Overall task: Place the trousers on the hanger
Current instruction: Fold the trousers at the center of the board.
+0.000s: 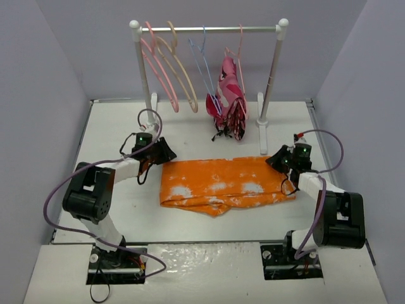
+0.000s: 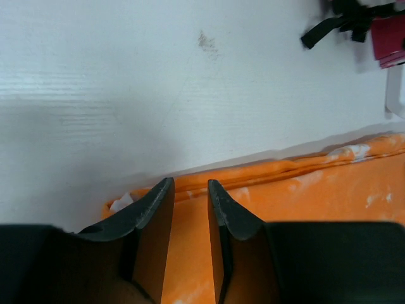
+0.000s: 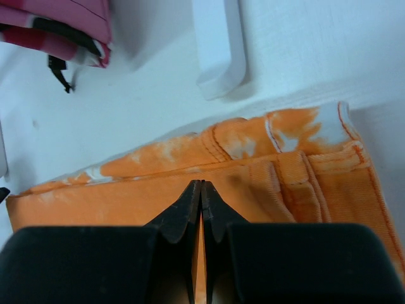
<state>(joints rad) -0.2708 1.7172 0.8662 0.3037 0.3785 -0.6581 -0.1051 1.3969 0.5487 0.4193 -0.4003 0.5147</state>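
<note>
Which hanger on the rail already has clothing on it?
The rightmost hanger, carrying the pink-red camouflage garment; the pink hanger, beige hanger and light-blue hanger hang bare.

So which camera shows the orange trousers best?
The top external view. It shows the trousers from end to end, lying on the table. The left wrist view catches only one long edge. The right wrist view shows just one end with its stitched seams and the long far edge.
</note>
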